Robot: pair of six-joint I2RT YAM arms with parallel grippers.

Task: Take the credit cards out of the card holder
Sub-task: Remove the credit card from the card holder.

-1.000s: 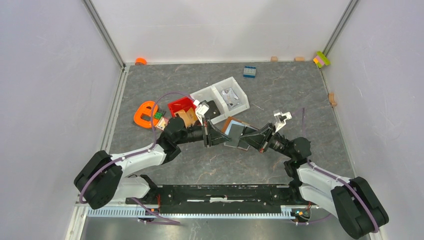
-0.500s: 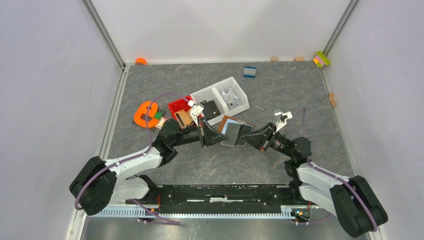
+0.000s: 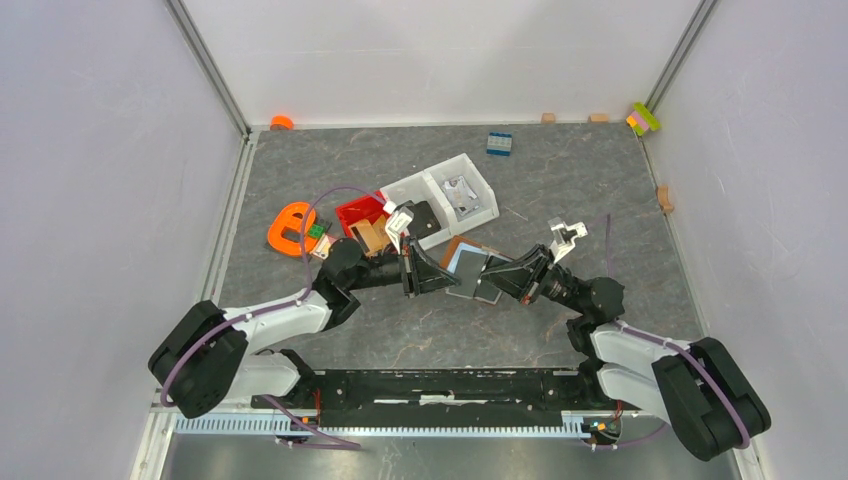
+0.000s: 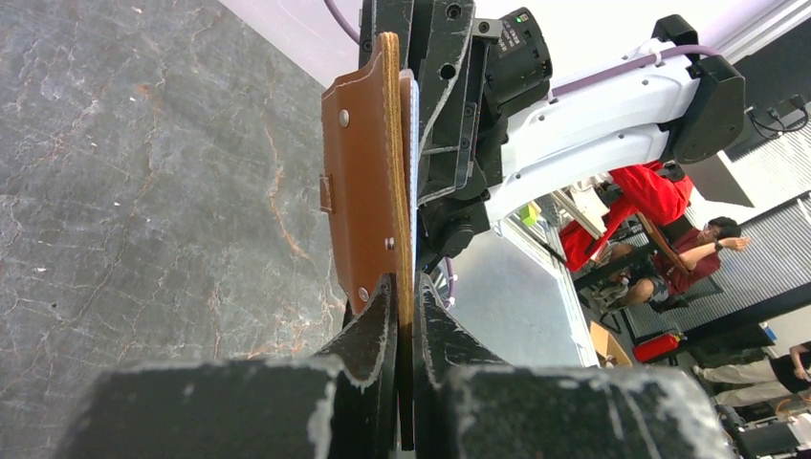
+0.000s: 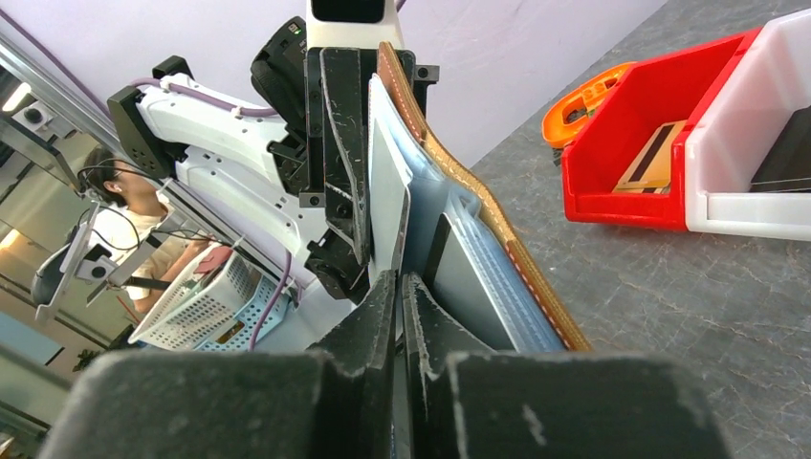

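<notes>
Fig.: card holder (image 4: 359, 191) held roughly flat above desk (image 3: 560, 180), long axis spanning both arms. L end effector (image 4: 402, 306) clamped on one end; R end effector (image 5: 399, 292) pinches pale blue card (image 5: 387, 201) at opp. end. Extraction dir. likely toward R arm.

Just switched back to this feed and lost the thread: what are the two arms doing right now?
Both arms hold the card holder up off the table between them. The left gripper is clamped on the brown holder's edge. The right gripper pinches the edge of a pale blue card that sits in the holder's pocket. The card is not yet out.
</notes>
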